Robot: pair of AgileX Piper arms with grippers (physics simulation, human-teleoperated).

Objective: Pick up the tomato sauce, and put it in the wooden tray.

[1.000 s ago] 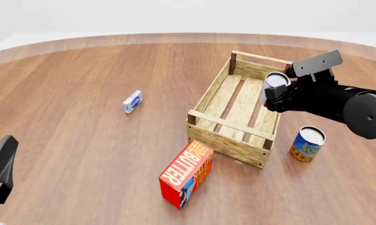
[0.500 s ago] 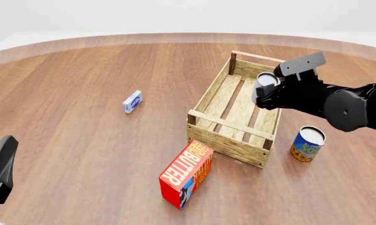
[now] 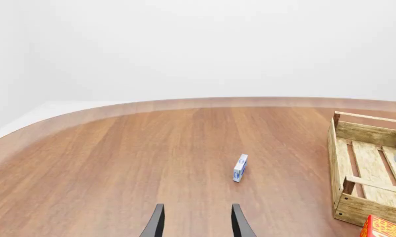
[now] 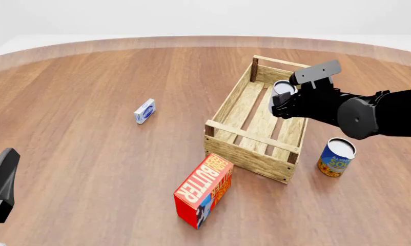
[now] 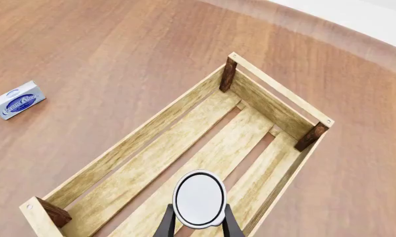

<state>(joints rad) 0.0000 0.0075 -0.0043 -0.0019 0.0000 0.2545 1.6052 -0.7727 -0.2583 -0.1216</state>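
Right gripper (image 4: 282, 102) clamps the tomato sauce (image 4: 283, 89) upright above the wooden tray (image 4: 227, 103) — apparently over its far-right slats, release straight below — while the open left gripper (image 3: 195, 224) idles far left.

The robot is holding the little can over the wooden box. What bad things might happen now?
The right hand holds the can above the wooden box, not down inside it. If it lets go from up there, the can might bounce, tip over and roll.

The box bottom has gaps between its slats, so the can could land crooked on one.

The arm hangs close over the box's right wall, so going lower might bump and shove the box.
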